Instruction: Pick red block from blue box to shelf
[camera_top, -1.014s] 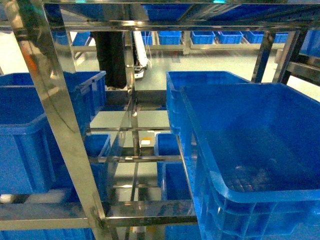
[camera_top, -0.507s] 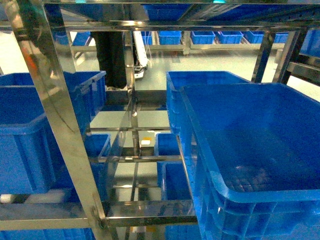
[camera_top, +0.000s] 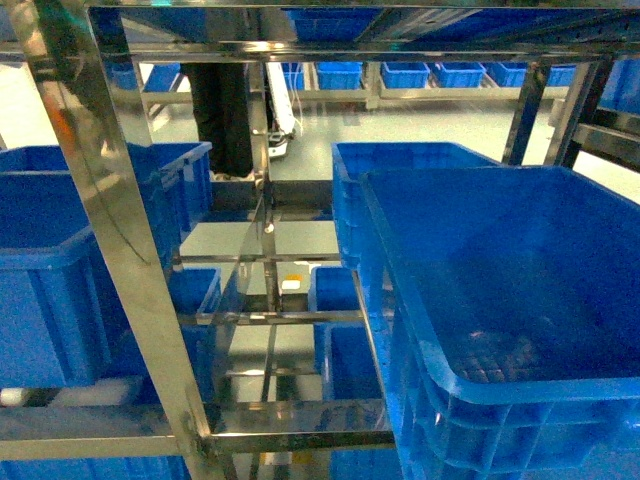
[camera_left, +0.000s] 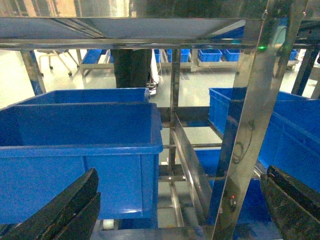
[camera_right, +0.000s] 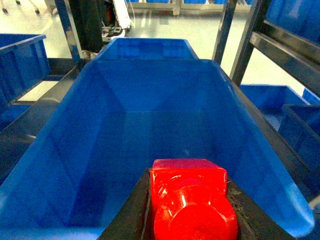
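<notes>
**Right wrist view: red block held over a blue crate on the shelf**

Right wrist view: the red block (camera_right: 192, 200), glossy with a round stud facing the camera, fills the bottom centre. Dark claw (camera_right: 192, 210) fingers press against both its sides, so the right claw is closed on the block. Below and ahead lies an open dark blue crate (camera_right: 145, 115) with sloping walls, nothing visible inside. Steel posts of the shelf (camera_right: 226, 30) rise behind it.

Head view: the same crate (camera_top: 500, 280) sits at right on the shelf (camera_top: 110, 230), with more blue crates at left and behind. Neither arm shows here.

Left wrist view: the left claw's (camera_left: 175, 210) two dark fingers sit at the bottom corners, well apart, so it is open and holds nothing. Another crate (camera_left: 80, 145) and a shelf post (camera_left: 250, 125) stand ahead.

The turquoise box is not in view. My judgement: the block is in the carry or placing stage. Risks: the glossy block could slip from the grip; a release from this height could make it bounce inside the crate; the arm could strike the nearby steel posts or crate rim.
</notes>
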